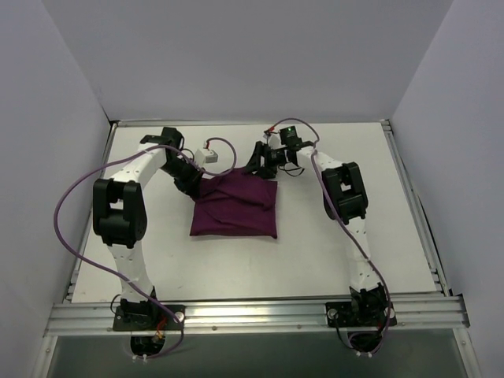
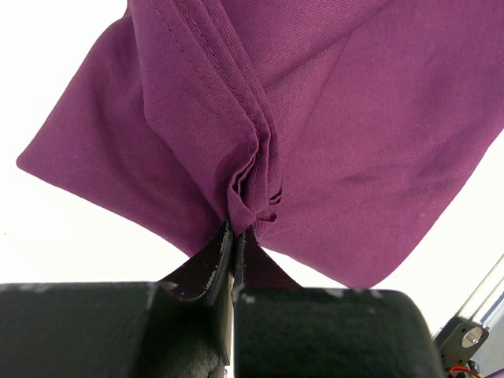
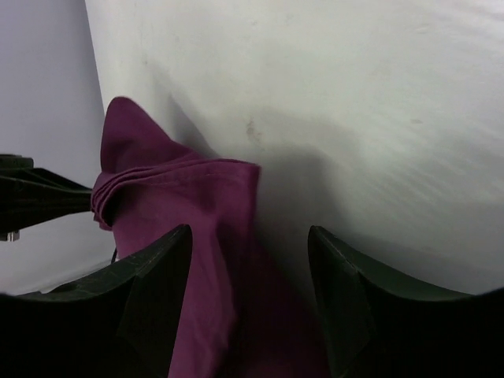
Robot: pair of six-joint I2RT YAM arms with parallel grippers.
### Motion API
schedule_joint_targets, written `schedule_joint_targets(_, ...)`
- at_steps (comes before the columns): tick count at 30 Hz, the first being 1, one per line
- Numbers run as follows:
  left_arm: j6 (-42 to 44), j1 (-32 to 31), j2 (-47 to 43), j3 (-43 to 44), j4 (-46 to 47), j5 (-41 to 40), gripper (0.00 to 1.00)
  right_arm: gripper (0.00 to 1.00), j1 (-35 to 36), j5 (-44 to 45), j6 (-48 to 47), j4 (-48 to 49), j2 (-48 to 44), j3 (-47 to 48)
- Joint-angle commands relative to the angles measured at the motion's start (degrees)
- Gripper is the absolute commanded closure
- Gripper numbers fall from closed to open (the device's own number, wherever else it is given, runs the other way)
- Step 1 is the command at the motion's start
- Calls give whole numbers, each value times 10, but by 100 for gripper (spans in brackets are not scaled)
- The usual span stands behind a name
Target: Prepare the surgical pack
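Purple cloth [image 1: 235,209] lies folded mid-frame on the desk [image 1: 315,252]. Left pincer [image 2: 234,236] pinches its bunched upper-left corner; right pincer [image 3: 248,236] stands spread at the top edge. Advise seizing all layers before folding across.

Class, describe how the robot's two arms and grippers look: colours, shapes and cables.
Both the left arm and right arm have slim white links joined by chunky black joint housings. A purple cable loops loosely along each. The left gripper and right gripper each have two matte black, wedge-shaped fingers, slightly scuffed.
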Motion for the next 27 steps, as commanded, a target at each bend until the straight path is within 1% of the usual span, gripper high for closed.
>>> schedule_joint_targets(1,7,8,-4,23,17,-13,98,44,28,-46,12,14,-4,17)
schedule_joint_targets(3,6,8,-2,21,17,-13,98,49,34,-57,35,42,1,18)
schedule_joint_targets(4,5,8,-3,22,18,-12,98,54,35,-64,49,70,2,23)
schedule_joint_targets(5,3,9,-3,22,18,-12,98,69,36,-65,52,75,6,26)
schedule_joint_targets(6,2,8,-3,22,17,-12,98,78,36,-65,51,81,6,31)
schedule_joint_targets(7,2,8,-4,21,17,-12,98,90,35,-66,54,88,4,34)
schedule_joint_targets(8,0,9,-5,21,16,-13,98,93,35,-66,56,96,-4,33)
schedule_joint_targets(10,-3,8,-6,21,13,-15,97,96,31,-60,54,115,-17,33)
schedule_joint_targets(12,-6,9,-8,21,11,-15,96,96,29,-34,20,114,-43,33)
schedule_joint_targets(14,-14,9,-10,24,7,-13,94,100,28,-7,-13,105,-67,34)
schedule_joint_targets(16,-21,9,-11,28,3,-9,93,100,30,17,-45,101,-80,33)
schedule_joint_targets(20,-45,11,-20,42,-5,1,78,100,46,18,-94,94,-127,24)
schedule_joint_targets(21,-50,13,-22,46,-7,5,70,100,50,17,-105,84,-137,12)
schedule_joint_targets(23,-63,22,-28,54,-14,16,62,100,62,15,-135,76,-166,-6)
schedule_joint_targets(24,-67,24,-30,65,-19,20,56,100,66,15,-143,68,-178,-31)
schedule_joint_targets(26,-74,39,-35,77,-37,41,49,100,79,17,-173,52,-209,-53)
schedule_joint_targets(27,-73,45,-37,90,-46,50,47,100,85,20,-184,24,-218,-63)
